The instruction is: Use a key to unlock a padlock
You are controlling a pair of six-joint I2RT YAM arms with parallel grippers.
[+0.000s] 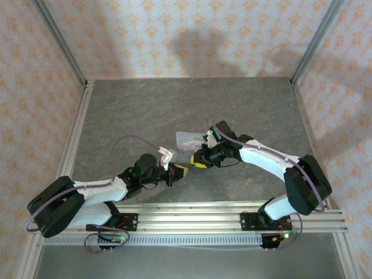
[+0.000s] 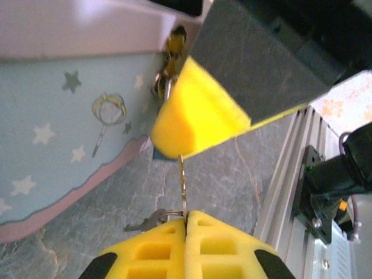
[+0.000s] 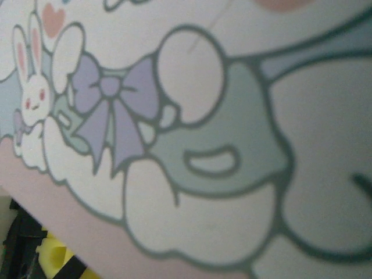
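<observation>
My left gripper [image 2: 187, 216] is shut on the thin metal key [image 2: 183, 183], whose blade points up and away from the fingertips. A second key [image 2: 142, 222] hangs from its ring beside the left finger. The key's tip goes under a yellow finger [image 2: 197, 110] of my right gripper [image 1: 201, 159], which covers the padlock. Of the padlock only a dark-blue sliver [image 2: 157, 153] and metal rings at the tin's clasp [image 2: 165, 81] show. The two grippers meet tip to tip [image 1: 177, 172] at the front of the tin.
The pale-blue tin [image 2: 64, 133] with stars and a pink band stands just left of the key; its cartoon lid [image 3: 192, 133] is right under the right wrist camera. The aluminium rail [image 2: 290, 174] runs along the right, at the table's near edge [image 1: 192, 209].
</observation>
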